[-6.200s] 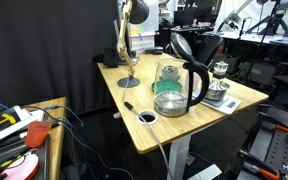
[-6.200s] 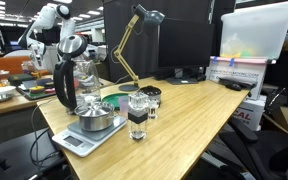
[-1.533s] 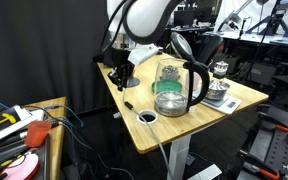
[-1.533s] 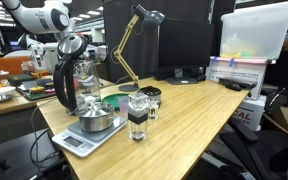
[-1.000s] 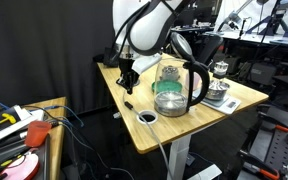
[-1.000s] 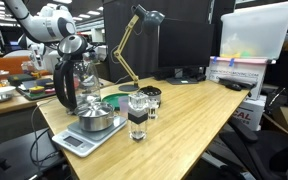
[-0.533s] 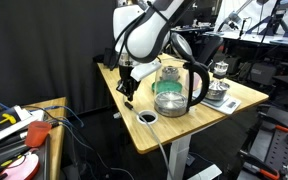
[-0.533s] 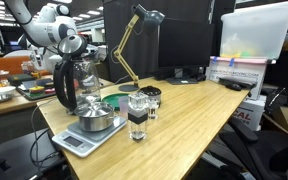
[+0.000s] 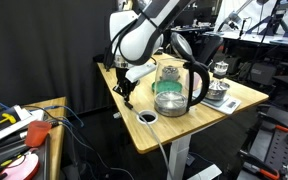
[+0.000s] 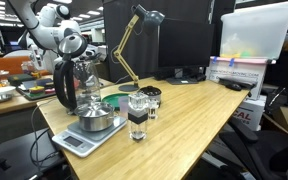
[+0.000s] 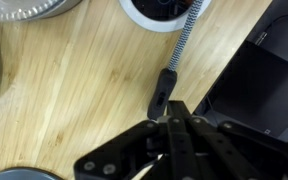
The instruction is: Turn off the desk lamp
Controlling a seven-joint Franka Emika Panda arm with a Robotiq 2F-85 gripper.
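Observation:
The desk lamp (image 10: 125,52) stands at the back of the wooden desk (image 10: 194,115), its brass stem leaning up to a small rounded head (image 10: 149,15). My arm hides most of it in an exterior view. A braided cord (image 11: 187,35) runs across the desk to a black inline switch (image 11: 162,92), also seen as a dark bar (image 9: 129,104). My gripper (image 11: 172,120) is shut with nothing in it. Its tips hang just above the near end of the switch, close to the desk edge (image 9: 127,92).
A glass kettle (image 9: 179,85) with a black handle stands right beside my arm. A scale with a metal bowl (image 10: 92,125) and small glasses (image 10: 137,112) sit nearer the front. A white cable grommet (image 11: 162,10) lies beyond the switch. A dark drop lies past the desk edge (image 11: 254,80).
My arm has come down and forward along the desk's edge, and the shut gripper now hangs over the cord switch. Nothing else has moved.

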